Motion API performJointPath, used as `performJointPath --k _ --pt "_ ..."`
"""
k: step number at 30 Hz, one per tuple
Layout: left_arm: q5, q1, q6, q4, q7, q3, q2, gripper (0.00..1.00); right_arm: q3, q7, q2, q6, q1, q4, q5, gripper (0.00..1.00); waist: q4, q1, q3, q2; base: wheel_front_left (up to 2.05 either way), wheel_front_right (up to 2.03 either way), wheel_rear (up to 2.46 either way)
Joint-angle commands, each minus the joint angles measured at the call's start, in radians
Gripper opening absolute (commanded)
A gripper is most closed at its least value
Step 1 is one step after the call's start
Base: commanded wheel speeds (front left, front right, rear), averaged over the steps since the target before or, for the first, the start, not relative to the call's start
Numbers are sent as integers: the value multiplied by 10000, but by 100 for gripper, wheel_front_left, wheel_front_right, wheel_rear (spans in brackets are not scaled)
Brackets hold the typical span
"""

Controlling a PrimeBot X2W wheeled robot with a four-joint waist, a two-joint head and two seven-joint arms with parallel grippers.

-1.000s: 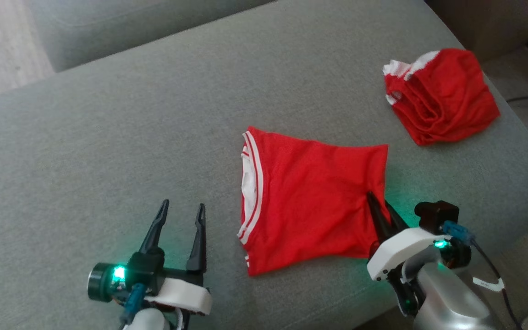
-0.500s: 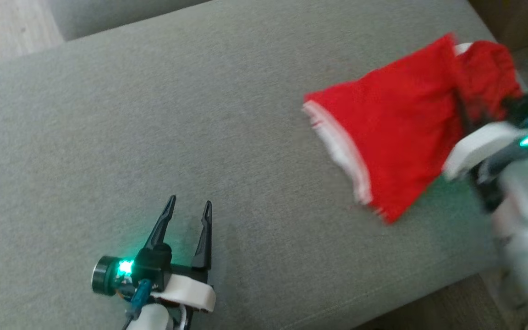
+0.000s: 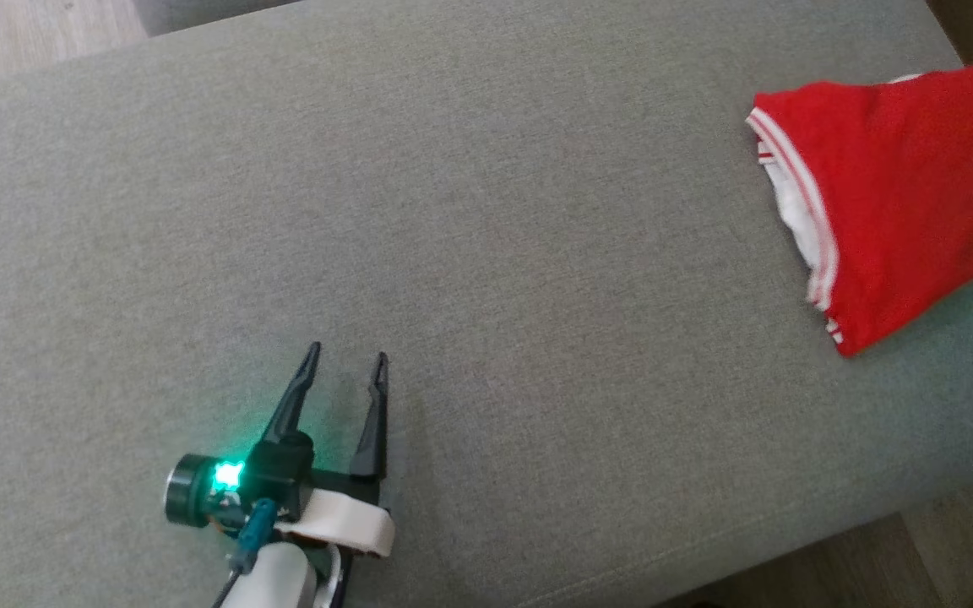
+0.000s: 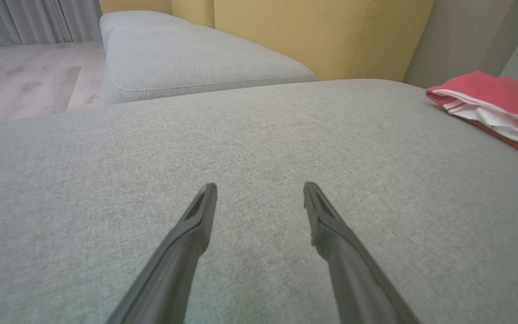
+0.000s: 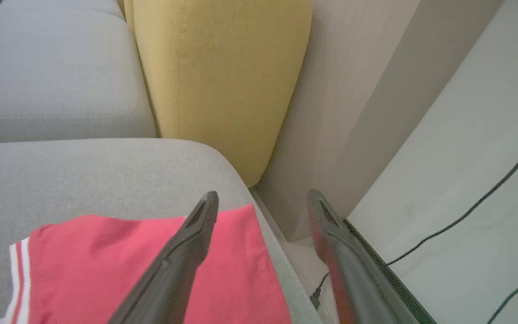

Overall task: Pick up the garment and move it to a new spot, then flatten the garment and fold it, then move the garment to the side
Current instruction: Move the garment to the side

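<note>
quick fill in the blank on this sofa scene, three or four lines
1. The garment is mostly ___ with white striped trim.
2. It lies on a ___ seat cushion.
3. The backrest is coloured ___.
4. The left gripper has its jaws ___.
Missing words: red; grey; yellow; open.

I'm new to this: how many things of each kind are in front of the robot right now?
Tools: 2 (left tool, right tool, both open)
Red garments: 2
Grey sofa: 1
Total: 5
</note>
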Motion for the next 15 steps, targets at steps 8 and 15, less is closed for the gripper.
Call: performJointPath --k 8,15 --pt "46 -280 277 -302 -53 968 10 100 9 -502 1801 -7 217 -1787 -153 100 -32 -1 -145 0 0 0 0" --pt "-232 -109 400 -329 -53 1353 10 100 470 -509 3212 -7 2060 -3885 466 100 488 -1 -461 0 0 0 0"
